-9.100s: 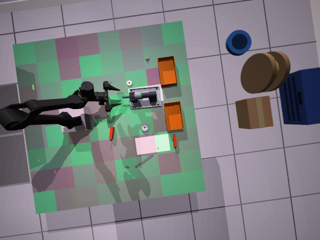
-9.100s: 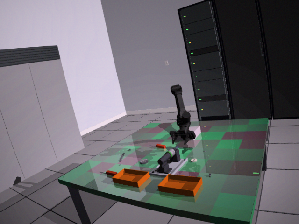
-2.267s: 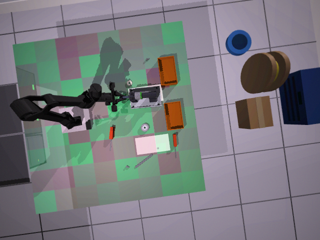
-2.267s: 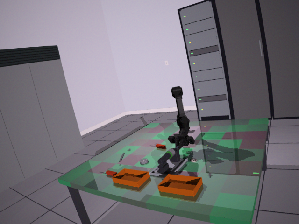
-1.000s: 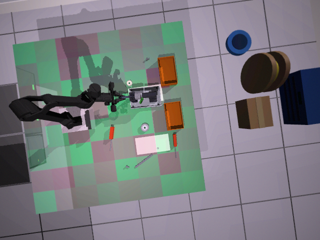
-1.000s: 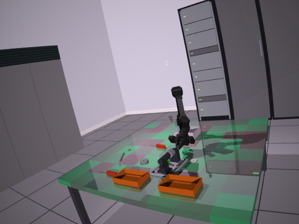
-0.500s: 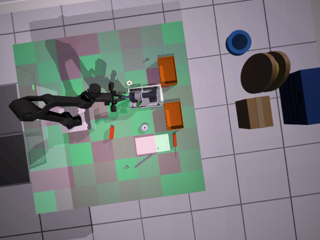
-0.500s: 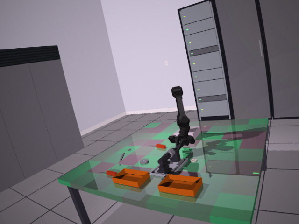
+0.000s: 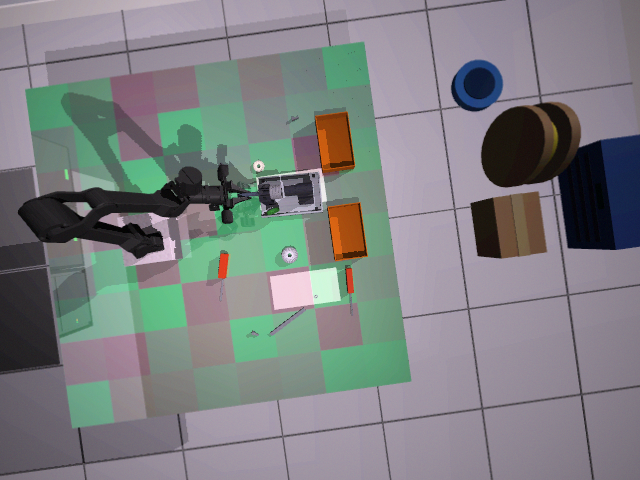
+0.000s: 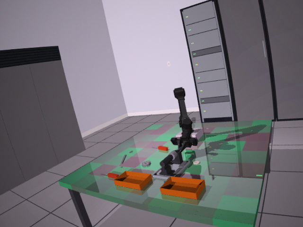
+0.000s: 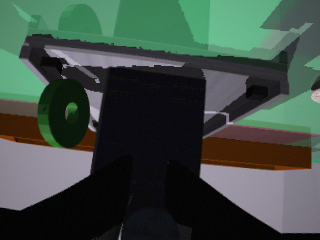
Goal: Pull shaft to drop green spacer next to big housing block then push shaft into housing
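My gripper [image 9: 255,194] [image 10: 180,148] [image 11: 149,168] is shut on the shaft's outer end, in line with the black support block [image 9: 265,195] [image 11: 152,115]. The big dark housing block [image 9: 299,191] [image 10: 166,160] is on the far side. Grey spacers [image 9: 275,190] [image 10: 173,154] sit in a row between support and housing; their exact number is unclear. The green spacer [image 9: 272,210] [image 11: 49,120] is off the shaft line, tilted on edge near the side of the pale fixture tray [image 9: 324,193]. It does not show in the exterior view. Most of the shaft is hidden.
Two orange bins [image 9: 334,142] [image 9: 347,231] stand beyond the tray. A pale ring [image 9: 258,166] and a grey gear [image 9: 289,254] lie at its sides. Red-handled tools [image 9: 223,265] [image 9: 349,280] and a pink and pale green plate [image 9: 291,291] lie farther off.
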